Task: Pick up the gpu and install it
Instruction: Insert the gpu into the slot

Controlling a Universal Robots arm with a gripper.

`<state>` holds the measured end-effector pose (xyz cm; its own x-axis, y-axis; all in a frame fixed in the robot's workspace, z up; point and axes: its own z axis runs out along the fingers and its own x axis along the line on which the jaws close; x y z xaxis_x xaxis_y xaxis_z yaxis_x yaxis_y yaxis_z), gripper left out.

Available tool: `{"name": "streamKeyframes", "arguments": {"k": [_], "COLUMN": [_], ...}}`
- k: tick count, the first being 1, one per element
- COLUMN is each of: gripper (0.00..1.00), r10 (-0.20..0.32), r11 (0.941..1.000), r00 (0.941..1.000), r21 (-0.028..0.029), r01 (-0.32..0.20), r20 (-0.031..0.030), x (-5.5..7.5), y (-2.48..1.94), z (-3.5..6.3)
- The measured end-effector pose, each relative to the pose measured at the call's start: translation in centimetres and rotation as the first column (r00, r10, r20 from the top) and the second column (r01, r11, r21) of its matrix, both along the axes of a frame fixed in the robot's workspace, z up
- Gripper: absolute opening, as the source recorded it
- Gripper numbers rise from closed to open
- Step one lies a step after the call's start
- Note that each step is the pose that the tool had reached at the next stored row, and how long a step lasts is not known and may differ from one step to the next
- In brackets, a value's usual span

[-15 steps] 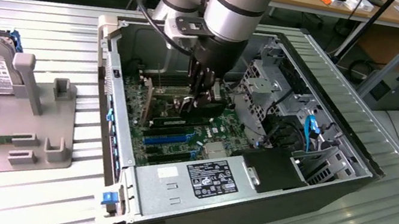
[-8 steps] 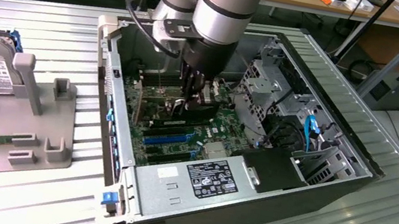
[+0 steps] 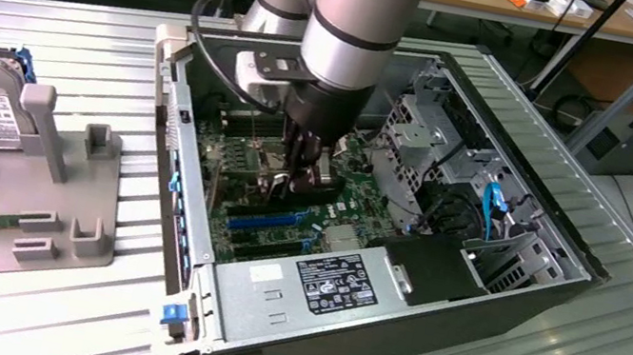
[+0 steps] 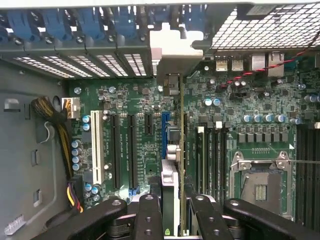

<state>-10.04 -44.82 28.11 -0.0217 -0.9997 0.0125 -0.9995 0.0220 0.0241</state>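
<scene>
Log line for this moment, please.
end effector: shut on gpu | location: inside PC case, above motherboard slots | gpu: edge-on, bracket toward rear panel

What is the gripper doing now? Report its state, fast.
Gripper: shut on the gpu, holding it edge-on over the motherboard inside the computer case.
</scene>
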Motion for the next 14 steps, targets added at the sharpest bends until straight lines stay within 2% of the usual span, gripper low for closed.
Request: {"name": "streamKeyframes", "arguments": {"k": [3, 11, 14], "gripper": [0.27, 0.27, 0.27], "r10": [0.000, 0.000, 0.000], "r11": [1.0000, 1.0000, 1.0000], "r00": [1.0000, 1.0000, 1.0000], "r21": [-0.0020, -0.0028, -0.0032], "r01": [0.000, 0.000, 0.000], "r20": [0.0000, 0.0000, -0.0001], "x": [-0.4, -1.3, -1.3], "y": [-0.23, -0.74, -0.78], "z": [-0.10, -0.33, -0.56]}}
